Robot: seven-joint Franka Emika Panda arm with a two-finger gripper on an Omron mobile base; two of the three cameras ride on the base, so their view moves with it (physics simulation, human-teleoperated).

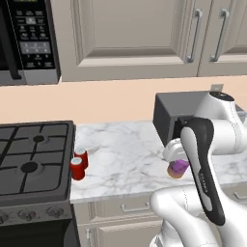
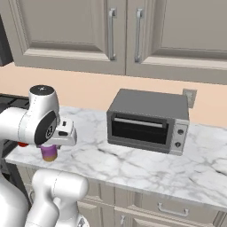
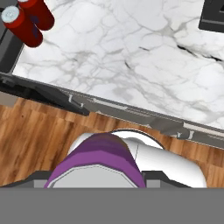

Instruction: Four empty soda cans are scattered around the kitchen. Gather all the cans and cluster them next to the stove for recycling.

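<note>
We carry the small purple cylindrical soda can (image 1: pixel 178 167) in our tool (image 3: pixel 97 177), closed on it above the white marble tabletop (image 1: pixel 125 159) | two red cans (image 1: pixel 78 163) touch beside the dark gas stove (image 1: pixel 34 159), our cluster spot | count: one purple, two red, one grey toaster oven (image 2: pixel 148 120).

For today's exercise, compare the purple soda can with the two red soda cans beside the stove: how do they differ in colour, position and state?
Colour: the purple can is violet with a tan lower end; the red cans are plain red. Position: the red cans stand together on the counter against the stove; the purple can is further along, near the toaster oven. State: the purple can sits in the gripper, apparently above the counter; the red cans stand free. All are small cylinders.
</note>
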